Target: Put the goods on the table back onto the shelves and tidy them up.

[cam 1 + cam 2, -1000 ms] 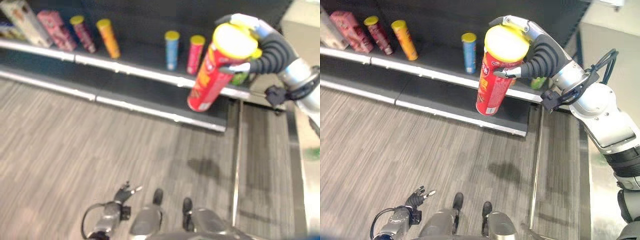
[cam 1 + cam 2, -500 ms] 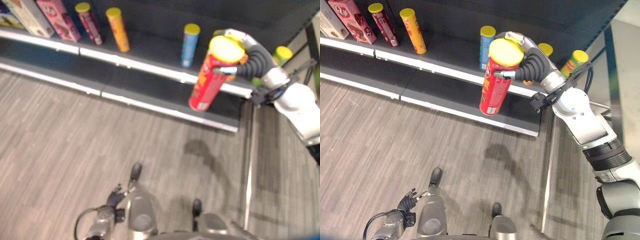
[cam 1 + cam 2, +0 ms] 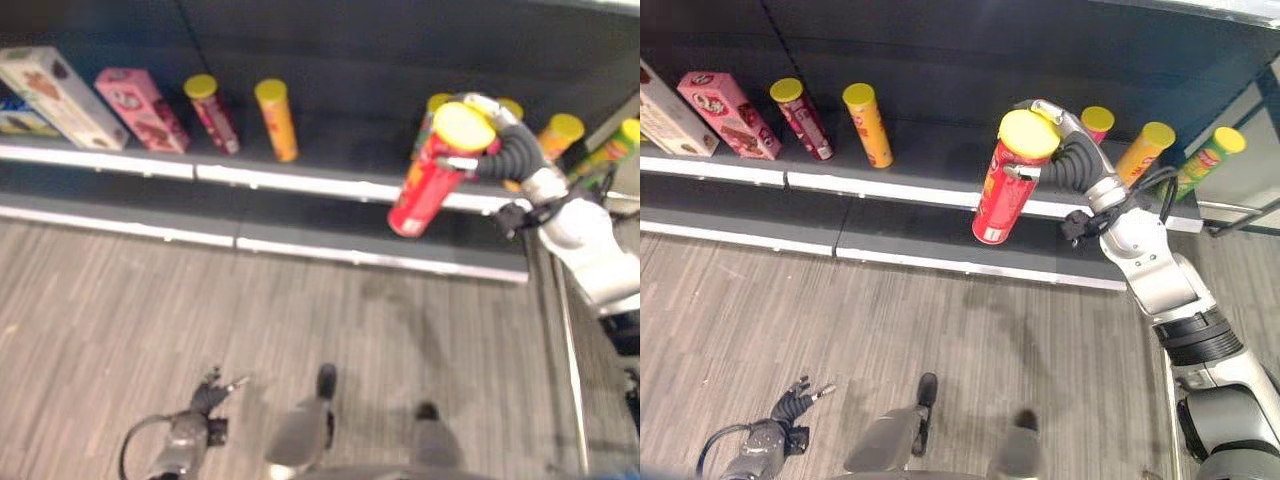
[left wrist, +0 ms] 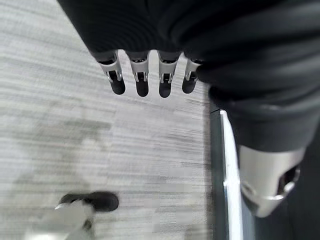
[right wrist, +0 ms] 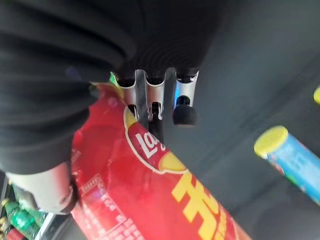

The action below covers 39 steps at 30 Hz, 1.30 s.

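Your right hand (image 3: 1065,160) holds the red can (image 3: 1006,185) tilted before the shelf (image 3: 940,190). Behind it a blue can (image 5: 292,155) and an orange can (image 3: 1140,152) stand close, a green can (image 3: 1202,165) further right. Open shelf lies leftward, up to the yellow can (image 3: 868,125)

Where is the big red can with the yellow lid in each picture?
Left eye view: red can, right of centre, held by the right robot hand before the shelf.
Right eye view: near the centre, same grip.
Left wrist view: not here.
Right wrist view: up close, under the fingers.
Shared landmark: orange can.
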Motion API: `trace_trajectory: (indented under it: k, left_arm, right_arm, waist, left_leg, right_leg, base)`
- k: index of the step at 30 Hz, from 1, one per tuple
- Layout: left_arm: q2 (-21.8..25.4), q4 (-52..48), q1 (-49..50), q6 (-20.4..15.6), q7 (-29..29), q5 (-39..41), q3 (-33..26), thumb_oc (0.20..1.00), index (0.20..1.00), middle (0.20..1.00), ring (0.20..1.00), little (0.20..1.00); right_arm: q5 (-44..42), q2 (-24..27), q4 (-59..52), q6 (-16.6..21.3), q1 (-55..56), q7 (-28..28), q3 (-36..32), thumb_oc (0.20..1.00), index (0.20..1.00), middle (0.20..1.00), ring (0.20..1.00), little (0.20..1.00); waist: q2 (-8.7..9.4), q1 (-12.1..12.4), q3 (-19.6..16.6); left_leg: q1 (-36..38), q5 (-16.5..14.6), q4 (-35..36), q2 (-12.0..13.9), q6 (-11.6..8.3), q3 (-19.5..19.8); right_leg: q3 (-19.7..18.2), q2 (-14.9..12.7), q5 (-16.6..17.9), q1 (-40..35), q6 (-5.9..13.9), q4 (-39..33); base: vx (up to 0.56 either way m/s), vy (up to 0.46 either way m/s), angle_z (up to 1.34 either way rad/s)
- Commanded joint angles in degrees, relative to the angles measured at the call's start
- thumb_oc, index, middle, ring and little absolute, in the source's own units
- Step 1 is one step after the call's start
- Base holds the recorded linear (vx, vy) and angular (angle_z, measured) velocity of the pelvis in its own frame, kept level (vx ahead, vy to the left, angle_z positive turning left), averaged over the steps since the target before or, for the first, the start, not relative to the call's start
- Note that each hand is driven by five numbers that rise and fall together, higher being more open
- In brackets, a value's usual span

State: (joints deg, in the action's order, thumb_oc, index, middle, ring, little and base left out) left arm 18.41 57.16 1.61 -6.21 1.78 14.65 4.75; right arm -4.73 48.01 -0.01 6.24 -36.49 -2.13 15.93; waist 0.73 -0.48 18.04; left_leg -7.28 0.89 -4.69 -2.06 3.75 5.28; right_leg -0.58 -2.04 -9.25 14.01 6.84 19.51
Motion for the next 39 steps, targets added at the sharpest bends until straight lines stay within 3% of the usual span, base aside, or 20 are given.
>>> trace_trajectory:
  k: [1,3,5,6,7,8,10,12,14,15,17,19,22,25,36,39]
  left_arm:
    - [2.7,-2.32,1.79,-0.58,-0.17,0.07,1.12,1.0,1.0,1.0,1.0,1.0]
    - [2.2,-2.93,0.76,-0.65,-0.93,-0.89,2.63,1.0,1.0,1.0,1.0,1.0]
    - [2.13,-3.04,0.63,-0.61,-0.88,-1.47,3.08,1.0,1.0,1.0,1.0,1.0]
    - [1.46,-4.42,1.39,-0.59,-0.94,-0.26,2.95,1.0,1.0,1.0,1.0,1.0]
    - [1.09,-5.41,1.74,-0.63,-0.72,-0.01,2.85,1.0,1.0,1.0,1.0,1.0]
    - [1.1,-5.41,1.74,-0.63,-0.72,-0.01,2.84,1.0,1.0,1.0,1.0,1.0]
    - [0.34,-5.86,2.2,-0.33,-0.34,0.35,2.67,1.0,1.0,1.0,1.0,1.0]
    - [-0.04,-6.0,2.25,-0.19,-0.1,1.17,2.62,1.0,1.0,1.0,1.0,1.0]
    - [0.17,-6.01,2.53,-0.2,-0.03,0.58,2.77,1.0,1.0,1.0,1.0,1.0]
    - [0.3,-5.99,2.88,-0.17,-0.04,0.37,2.86,1.0,1.0,1.0,1.0,1.0]
    - [0.49,-6.18,4.22,-0.52,0.42,0.19,2.81,1.0,1.0,1.0,1.0,1.0]
    - [-0.14,-4.52,4.52,-0.62,0.67,-0.81,2.82,1.0,1.0,1.0,1.0,1.0]
    - [-0.18,-4.09,4.69,-0.67,0.7,-1.24,2.71,1.0,1.0,1.0,1.0,1.0]
    - [1.16,-4.74,4.59,-0.91,1.3,-1.76,1.81,1.0,1.0,1.0,1.0,1.0]
    - [1.72,-5.63,4.38,-1.44,3.19,-0.88,1.5,1.0,1.0,1.0,1.0,1.0]
    - [2.16,-8.04,4.35,-2.1,4.04,0.23,2.25,1.0,1.0,1.0,1.0,1.0]
  right_arm:
    - [-2.68,2.44,2.2,2.48,-6.61,-1.88,-0.43,0.2,0.2,0.2,0.2,0.2]
    - [-2.04,3.52,1.64,2.51,-5.56,-2.21,-1.53,0.2,0.2,0.2,0.2,0.2]
    - [-1.81,3.96,1.1,2.61,-4.79,-2.26,-2.02,0.2,0.2,0.2,0.2,0.2]
    - [-1.32,4.61,0.4,2.05,-4.86,-2.34,-1.94,0.2,0.2,0.2,0.2,0.2]
    - [-1.12,4.95,-0.04,2.09,-4.82,-2.31,-1.85,0.2,0.2,0.2,0.2,0.2]
    - [-1.11,4.94,-0.04,2.09,-4.81,-2.31,-1.85,0.2,0.2,0.2,0.2,0.2]
    - [-1.45,4.82,0.08,1.92,-4.83,-2.08,-1.48,0.2,0.2,0.2,0.2,0.2]
    - [-1.44,4.77,0.33,1.52,-4.73,-1.99,-1.3,0.2,0.2,0.2,0.2,0.2]
    - [-1.07,4.28,0.3,1.56,-4.38,-1.95,-1.29,0.2,0.2,0.2,0.2,0.2]
    - [-0.6,3.94,0.32,1.66,-4.2,-1.99,-1.0,0.2,0.2,0.2,0.2,0.2]
    - [0.77,2.57,-0.11,2.13,-3.97,-2.47,-0.53,0.2,0.2,0.2,0.2,0.2]
    - [2.84,1.6,0.66,1.6,-2.69,-3.06,-1.32,0.2,0.2,0.2,0.2,0.2]
    - [4.98,0.41,0.6,0.74,-2.89,-3.31,-1.07,0.2,0.2,0.2,0.2,0.2]
    - [9.71,-3.0,0.88,0.48,-5.1,-5.19,0.12,0.2,0.2,0.2,0.2,0.2]
    - [22.47,-5.07,3.86,-0.52,-9.6,-10.08,3.69,0.2,0.2,0.2,0.2,0.2]
    - [26.92,-5.84,7.12,-1.08,-12.85,-14.03,4.56,0.2,0.2,0.2,0.2,0.2]
  waist:
    - [2.22,-0.37,-0.42]
    - [3.04,-0.37,-0.02]
    - [2.82,-0.42,0.06]
    - [1.59,-0.34,0.45]
    - [0.9,-0.21,0.94]
    - [0.93,-0.26,0.88]
    - [0.19,0.31,2.19]
    - [0.32,0.41,2.32]
    - [0.25,0.69,1.65]
    - [-0.11,1.22,1.2]
    - [-1.49,2.23,0.38]
    - [-2.18,1.99,0.14]
    - [-2.71,2.14,0.0]
    - [-3.1,2.85,1.08]
    - [-4.57,3.73,5.77]
    - [-5.61,4.31,8.44]
  left_leg:
    - [3.71,-12.57,-6.92,-0.73,-6.41,1.58]
    - [5.02,-15.45,-9.55,-1.33,-6.74,1.98]
    - [5.03,-16.75,-12.98,-0.79,-7.84,2.54]
    - [4.28,-15.27,-22.31,0.89,-9.79,1.03]
    - [1.9,-11.74,-28.87,1.0,-10.81,1.48]
    - [1.84,-11.7,-28.85,0.96,-10.81,1.52]
    - [-3.14,-7.67,-38.0,2.19,-11.11,0.97]
    - [-4.98,-8.05,-33.6,5.14,-10.63,0.03]
    - [-5.21,-9.31,-23.31,7.77,-10.86,-0.21]
    - [-4.46,-8.34,-16.23,8.35,-11.39,0.47]
    - [-4.33,-5.46,-8.05,8.17,-12.46,5.89]
    - [-4.58,-5.39,-8.05,7.56,-13.18,6.81]
    - [-4.03,-6.6,-7.95,6.54,-12.49,6.35]
    - [-5.39,-8.97,-9.44,4.27,-9.78,2.57]
    - [-11.47,-11.13,-14.26,2.93,-8.13,0.39]
    - [-12.97,-11.64,-16.21,2.85,-7.88,0.04]
  right_leg:
    - [4.87,1.04,5.31,-1.55,2.56,-12.02]
    - [7.49,0.37,3.31,-3.05,-0.34,-11.43]
    - [8.05,0.09,2.47,-3.35,-1.04,-10.04]
    - [8.67,-0.4,1.13,-6.36,-2.72,-10.22]
    - [8.7,-0.26,0.53,-8.12,-3.59,-10.8]
    - [8.73,-0.3,0.54,-8.07,-3.58,-10.81]
    - [8.65,-0.25,-1.62,-11.61,-4.66,-11.63]
    - [8.25,-1.27,-2.39,-13.04,-4.23,-12.29]
    - [7.7,-2.44,-2.81,-14.04,-2.94,-13.42]
    - [6.93,-2.85,-3.18,-14.31,-2.52,-13.61]
    - [4.68,-3.31,-3.95,-14.7,-1.64,-13.28]
    - [4.48,-5.23,-4.19,-15.59,-0.63,-12.63]
    - [3.37,-6.65,-3.23,-15.02,-0.02,-12.25]
    - [1.91,-10.19,-0.5,-11.72,1.95,-12.47]
    - [0.77,-11.72,0.68,-5.35,2.73,-10.41]
    - [0.68,-11.76,0.64,-3.33,2.5,-8.8]
  base:
    - [0.32,0.013,0.37]
    - [0.36,-0.043,0.47]
    - [0.26,-0.031,0.69]
    - [0.26,0.036,0.7]
    - [0.27,0.034,0.64]
    - [0.12,0.042,0.38]
    - [0.23,0.042,-0.01]
    - [0.3,0.084,0.06]
    - [0.29,0.148,0.05]
    - [0.28,0.219,0.04]
    - [0.27,0.261,-0.24]
    - [0.19,0.254,-0.51]
    - [0.11,0.215,-0.43]
    - [-0.01,0.212,-0.32]
    - [-0.08,0.05,-0.04]
    - [-0.07,0.0,-0.06]
